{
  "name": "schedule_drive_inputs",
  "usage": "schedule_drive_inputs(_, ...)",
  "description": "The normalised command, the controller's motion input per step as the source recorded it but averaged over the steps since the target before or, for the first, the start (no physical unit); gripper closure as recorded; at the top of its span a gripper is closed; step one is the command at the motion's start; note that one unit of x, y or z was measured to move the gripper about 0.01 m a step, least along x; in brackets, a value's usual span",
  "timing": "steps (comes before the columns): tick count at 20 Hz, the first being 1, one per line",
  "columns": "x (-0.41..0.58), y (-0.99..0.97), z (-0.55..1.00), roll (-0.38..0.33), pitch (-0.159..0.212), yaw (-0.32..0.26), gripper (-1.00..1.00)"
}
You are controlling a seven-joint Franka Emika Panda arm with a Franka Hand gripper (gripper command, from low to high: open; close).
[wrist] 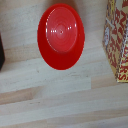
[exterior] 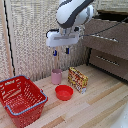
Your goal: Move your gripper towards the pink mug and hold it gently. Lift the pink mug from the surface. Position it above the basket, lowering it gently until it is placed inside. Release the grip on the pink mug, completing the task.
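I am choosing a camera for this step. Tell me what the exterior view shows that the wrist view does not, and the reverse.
Only the exterior view shows the red basket and the hand raised over the pink mug. Only the wrist view shows the rings on the red bowl up close, plus a dark shape at one edge that cannot be identified. Both show the red bowl, the yellow-and-red box and the wooden table.

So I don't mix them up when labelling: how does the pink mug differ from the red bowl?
The pink mug is pale pink; the red bowl is bright red. The mug stands taller than wide, while the bowl is low and flat. The mug sits nearer the back wall, the bowl nearer the front of the table. Both are round, similar in width, and rest on the table untouched.
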Motion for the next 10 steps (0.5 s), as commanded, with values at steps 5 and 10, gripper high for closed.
schedule_drive_inputs(5,0.296,-0.34,-0.34,0.038,0.003,-0.071,-1.0)
schedule_drive_inputs(10,0.406,-0.4,-0.35,0.071,0.026,-0.136,-1.0)
